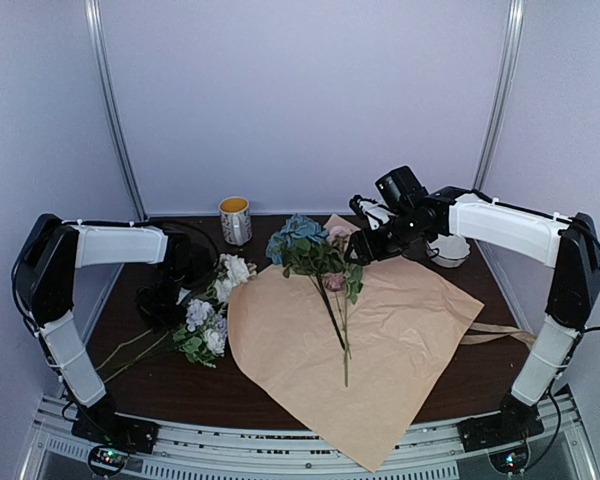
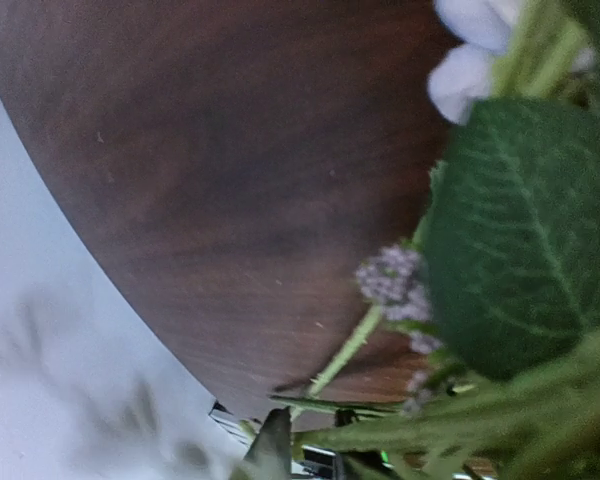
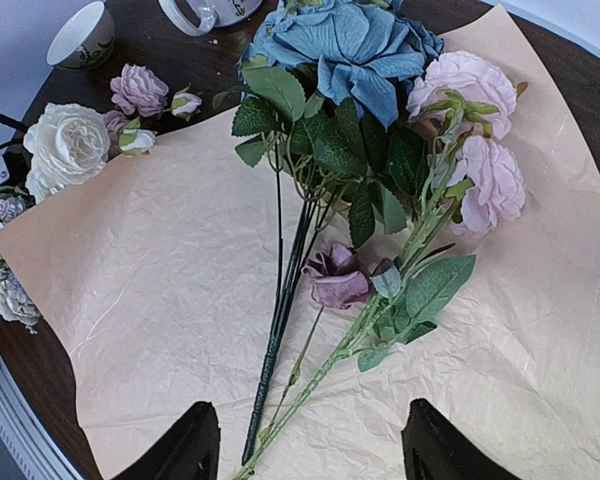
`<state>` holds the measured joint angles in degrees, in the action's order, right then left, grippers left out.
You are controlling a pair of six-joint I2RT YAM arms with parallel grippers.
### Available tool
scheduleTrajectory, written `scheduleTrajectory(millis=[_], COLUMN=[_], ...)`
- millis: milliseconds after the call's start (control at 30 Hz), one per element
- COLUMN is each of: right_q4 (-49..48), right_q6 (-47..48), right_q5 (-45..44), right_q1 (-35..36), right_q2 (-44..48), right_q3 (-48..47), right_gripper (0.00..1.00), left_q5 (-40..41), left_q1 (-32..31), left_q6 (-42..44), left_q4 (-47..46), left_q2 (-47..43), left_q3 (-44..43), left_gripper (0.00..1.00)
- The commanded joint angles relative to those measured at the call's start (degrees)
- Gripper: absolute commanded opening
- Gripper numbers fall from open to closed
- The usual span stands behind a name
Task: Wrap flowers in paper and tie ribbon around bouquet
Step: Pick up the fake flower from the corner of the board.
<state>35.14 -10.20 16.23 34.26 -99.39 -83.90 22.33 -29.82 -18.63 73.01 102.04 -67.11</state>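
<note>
place: robot lab booth | evidence: plain white walls — arms bolted to table

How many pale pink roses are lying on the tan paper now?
2. The upper pink rose is beside the blue bloom; the lower pink rose lies right under it in the right wrist view, both over the paper. Leaves may hide another.

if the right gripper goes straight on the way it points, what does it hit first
Most likely the green flower stems lying on the tan paper, which sit right ahead of the open right gripper. Depth is unclear; it could reach the paper beside them.
</note>
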Motion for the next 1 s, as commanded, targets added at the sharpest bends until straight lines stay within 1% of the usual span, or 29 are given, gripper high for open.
scheduleTrajectory(millis=[0, 33, 100, 133, 200, 267, 333, 367, 400, 467, 500, 600, 800, 967], right_q4=[0.28, 0.4, 0.45, 0.5, 0.58, 0.62, 0.52, 0.76, 1.07, 1.54, 1.62, 2.03, 2.35, 2.96], right_q6=[1.18, 1.34, 1.53, 1.55, 1.66, 1.63, 1.67, 1.68, 1.75, 1.92, 2.01, 2.13, 2.03, 1.93], right_q5=[0.47, 0.48, 0.24, 0.09, 0.09, 0.25, 0.55, 0.71, 0.87, 0.91, 0.79, 0.48, 0.41, 0.37], right_q1=[-0.05, -0.07, -0.06, -0.07, -0.07, -0.07, -0.06, -0.07, -0.07, -0.07, -0.07, -0.07, -0.07, -0.06], right_q2=[1.46, 1.42, 1.58, 1.57, 1.53, 1.57, 1.22, 1.12, 0.93, 0.74, 0.78, 0.99, 1.34, 2.0], right_q3=[-0.06, -0.16, -0.2, -0.21, -0.21, -0.21, -0.41, -0.61, -0.75, -0.99, -1.0, -1.01, -1.2, -1.34], right_gripper=[0.64, 0.64, 0.64, 0.64, 0.64, 0.64, 0.64, 0.64, 0.64, 0.64, 0.64, 0.64, 0.64, 0.64], left_q5=[5.32, 5.74, 5.84, 5.62, 6.06, 8.72, 10.93, 11.04, 10.91, 9.97, 9.41, 9.19, 15.62, 15.12], left_q1=[0.19, 0.18, 0.18, 0.18, 0.2, 0.31, 0.76, 0.94, 0.92, 1.0, 0.98, 0.8, 0.71, 0.58], left_q6=[0.62, 0.77, 1.13, 1.33, 2.12, 2.88, 3.51, 3.78, 3.98, 4.0, 3.81, 2.99, -0.67, -1.68], left_q4=[-3.39, -3.47, -3.93, -4.24, -4.85, -5.61, -6.84, -7.47, -8.21, -9.25, -9.07, -6.87, -1.7, -1.63], left_q2=[-0.29, -0.45, -0.69, -0.63, 0.08, 1.76, 3.76, 4.46, 4.81, 4.44, 3.95, 1.32, -5.85, -10.99], left_q3=[-0.19, -0.21, -0.01, 0.09, 0.3, 0.52, 0.66, 0.73, 0.87, 0.94, 0.74, -0.57, -5.45, -8.65], left_gripper=[0.07, 0.05, 0.06, 0.08, 0.16, 0.24, 0.27, 0.26, 0.21, 0.05, 0.0, 0.0, 0.0, 0.0])
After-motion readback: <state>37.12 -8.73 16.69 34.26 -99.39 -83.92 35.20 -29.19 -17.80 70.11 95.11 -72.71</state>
